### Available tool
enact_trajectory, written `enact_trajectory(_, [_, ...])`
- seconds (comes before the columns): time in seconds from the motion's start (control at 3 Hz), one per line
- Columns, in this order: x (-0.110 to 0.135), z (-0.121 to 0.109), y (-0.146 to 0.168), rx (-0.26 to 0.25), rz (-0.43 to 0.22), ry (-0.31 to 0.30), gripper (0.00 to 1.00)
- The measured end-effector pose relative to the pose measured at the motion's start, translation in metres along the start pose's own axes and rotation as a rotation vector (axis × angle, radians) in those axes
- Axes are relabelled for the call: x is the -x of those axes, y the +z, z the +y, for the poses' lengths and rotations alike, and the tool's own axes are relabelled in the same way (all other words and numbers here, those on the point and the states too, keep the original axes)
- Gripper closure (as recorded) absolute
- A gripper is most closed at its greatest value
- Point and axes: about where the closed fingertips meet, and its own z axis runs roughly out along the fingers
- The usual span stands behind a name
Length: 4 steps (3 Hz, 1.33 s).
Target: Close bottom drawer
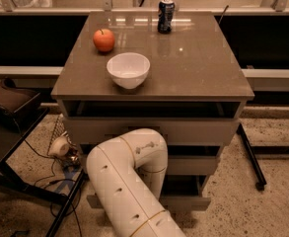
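The bottom drawer (189,202) is the lowest pale front of the cabinet. It stands out a little in front of the middle drawer (193,165) and the top drawer (198,131). Its handle is hidden. My white arm (129,181) rises from the lower edge of the camera view and bends at an elbow in front of the drawers. It covers the centre and left of the lower fronts. My gripper is hidden behind this elbow, somewhere by the drawer fronts, so it does not show.
On the brown cabinet top (198,68) stand a white bowl (128,69), an apple (104,40) and a soda can (165,16). A dark stand (11,107) and cables (45,181) lie at the left. A black leg (250,154) slants at the right.
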Motion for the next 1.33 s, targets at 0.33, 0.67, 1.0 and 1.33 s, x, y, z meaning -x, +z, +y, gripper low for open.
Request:
enact_trajectory(0.33, [0.0003,-0.0002,0.0,0.0,0.0,0.0,1.0])
enact_trajectory(0.67, [0.0008,-0.0004,0.0,0.0,0.0,0.0,1.0])
enact_trajectory(1.0, [0.0013,-0.0006,0.0001,0.0,0.0,0.0,0.84])
enact_trajectory(1.33, [0.0014,-0.0006,0.0001,0.0,0.0,0.0,0.61])
